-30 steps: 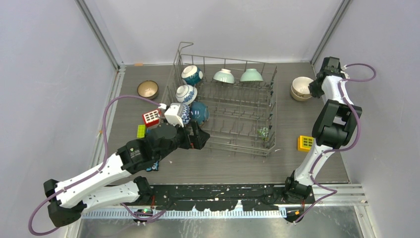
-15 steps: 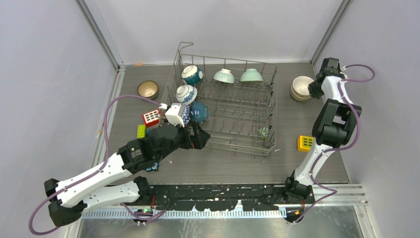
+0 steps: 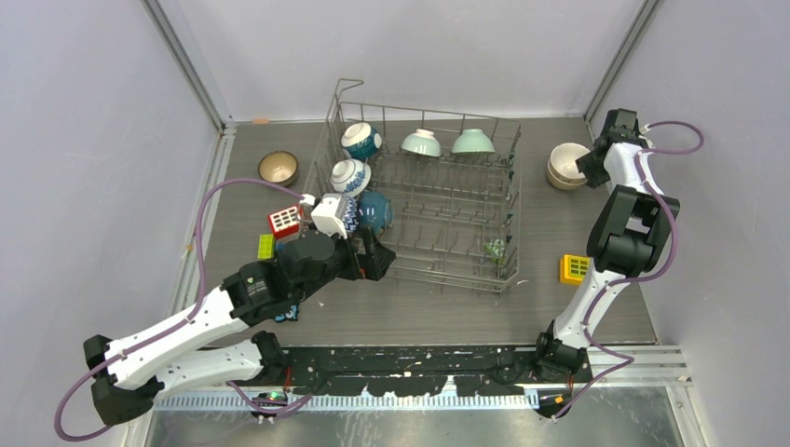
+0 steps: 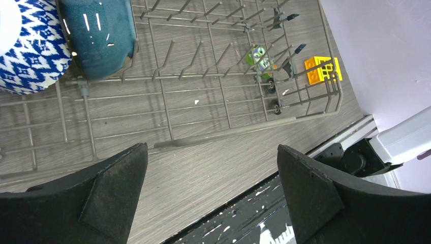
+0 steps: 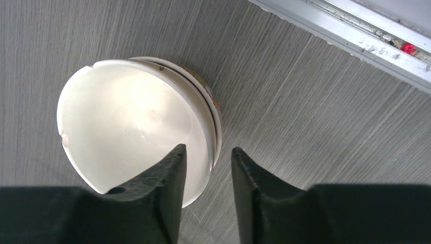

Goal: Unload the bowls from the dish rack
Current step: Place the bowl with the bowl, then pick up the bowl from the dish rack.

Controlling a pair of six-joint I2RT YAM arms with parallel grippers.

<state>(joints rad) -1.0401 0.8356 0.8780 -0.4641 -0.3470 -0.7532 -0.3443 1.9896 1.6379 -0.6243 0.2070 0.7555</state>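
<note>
The grey wire dish rack (image 3: 447, 209) stands mid-table. It holds two blue-and-white bowls (image 3: 360, 141) (image 3: 350, 176), a dark teal bowl (image 3: 374, 211) and two mint bowls (image 3: 421, 142) (image 3: 472, 142). Another blue-and-white bowl (image 3: 333, 215) sits at its left edge. My left gripper (image 3: 380, 253) hangs open and empty over the rack's near left corner. Its wrist view shows the teal bowl (image 4: 99, 35) and a blue-and-white bowl (image 4: 25, 46). A stack of cream bowls (image 3: 565, 166) stands on the table at the right. My right gripper (image 5: 208, 155) straddles the top bowl's rim (image 5: 212, 122), jaws slightly apart.
A brown bowl (image 3: 278, 169) stands on the table left of the rack. Red (image 3: 284, 221) and green (image 3: 266, 246) blocks lie near my left arm, and a yellow block (image 3: 575, 268) lies at the right. A small green toy (image 3: 495, 249) lies under the rack. Walls close in on three sides.
My right gripper has shifted very slightly at the cream bowls. The left arm and the bowls in the rack have not moved.
</note>
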